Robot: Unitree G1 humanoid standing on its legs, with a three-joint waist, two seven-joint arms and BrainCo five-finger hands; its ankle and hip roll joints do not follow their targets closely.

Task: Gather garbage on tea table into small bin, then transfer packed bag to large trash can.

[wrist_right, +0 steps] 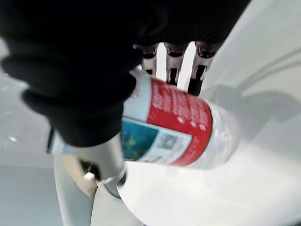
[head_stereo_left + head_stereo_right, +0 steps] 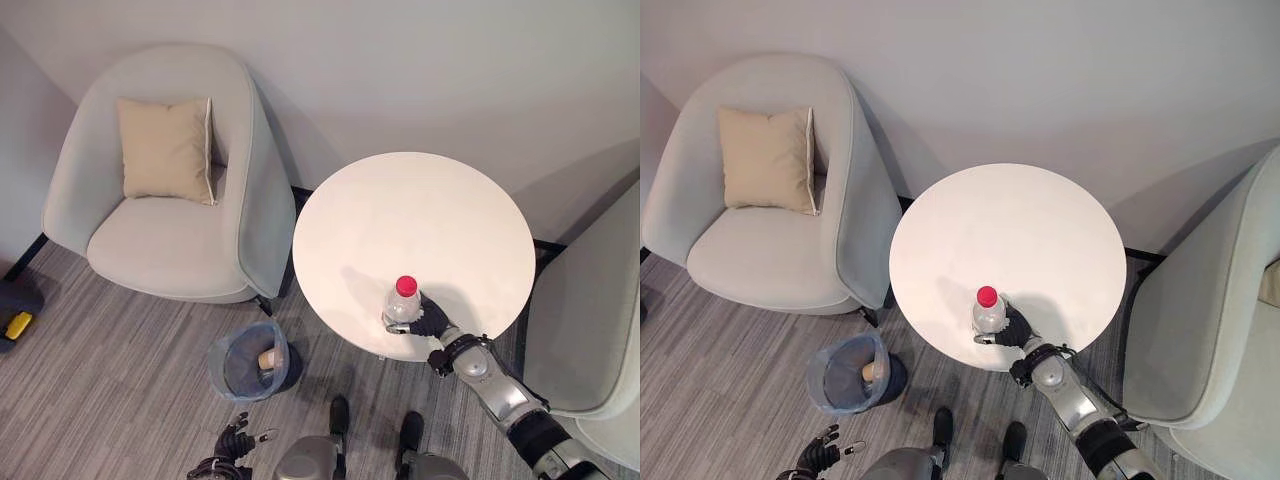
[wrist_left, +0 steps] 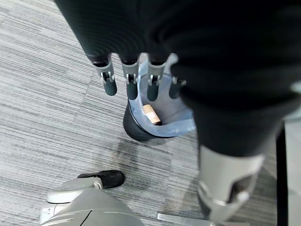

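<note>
A clear plastic bottle with a red cap and red label stands upright near the front edge of the round white tea table. My right hand is wrapped round its lower part. In the right wrist view the bottle lies between the fingers and the thumb. The small bin, lined with a blue bag, stands on the floor to the left of the table with a brown paper cup inside. My left hand hangs low near the bin with relaxed fingers and nothing in it.
A grey armchair with a beige cushion stands left of the table, close behind the bin. A second grey armchair stands at the right. A dark bin with a yellow pedal stands at the far left on the striped carpet.
</note>
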